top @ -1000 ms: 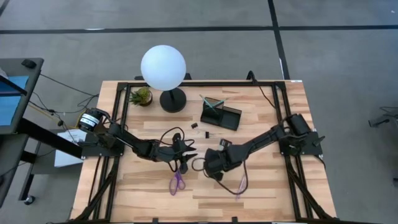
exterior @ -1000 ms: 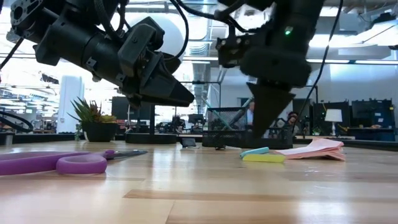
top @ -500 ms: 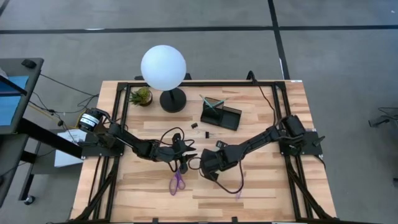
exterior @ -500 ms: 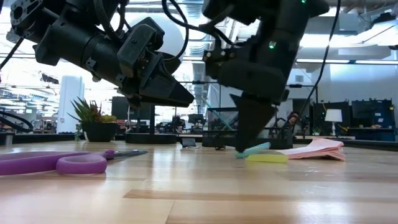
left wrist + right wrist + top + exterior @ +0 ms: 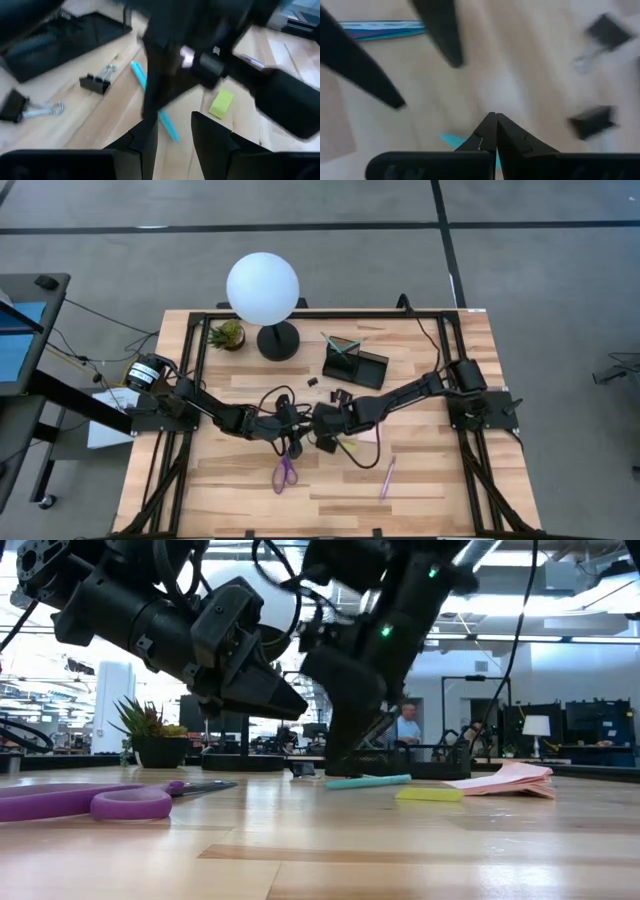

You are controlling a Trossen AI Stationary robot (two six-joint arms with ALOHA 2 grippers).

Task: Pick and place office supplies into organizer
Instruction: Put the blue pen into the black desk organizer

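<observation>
A teal pen [image 5: 367, 781] lies flat on the wooden table between my two grippers. My right gripper [image 5: 340, 762] is shut, with its tip down at the pen [image 5: 156, 107]. My left gripper [image 5: 175, 140] hovers a little above the table just left of the pen. It is open, holds nothing, and points toward the pen. A yellow piece [image 5: 428, 794] and a pink sticky pad [image 5: 505, 780] lie to the right of the pen. The black organizer [image 5: 355, 363] stands at the far side with thin pens upright in it. My right gripper touches the teal pen's shaft [image 5: 159, 114] with the side of its shut fingertips [image 5: 495, 131]. It comes from above, slanting down from the table's right. The pen lies flat on the table and shows under the tips [image 5: 452, 141].
Purple-handled scissors [image 5: 286, 470] lie near the front, and a pink-purple pen [image 5: 386, 477] lies to their right. Two black clips [image 5: 97, 80] [image 5: 20, 107] lie between the pen and the organizer. A white globe lamp [image 5: 262, 290] and a small plant [image 5: 227, 333] stand at the far edge.
My right gripper, shut throughout, has swept toward the table's left and toward my left gripper. It has pushed the teal pen along the table away from the yellow piece, and the pen has turned as it slid.
</observation>
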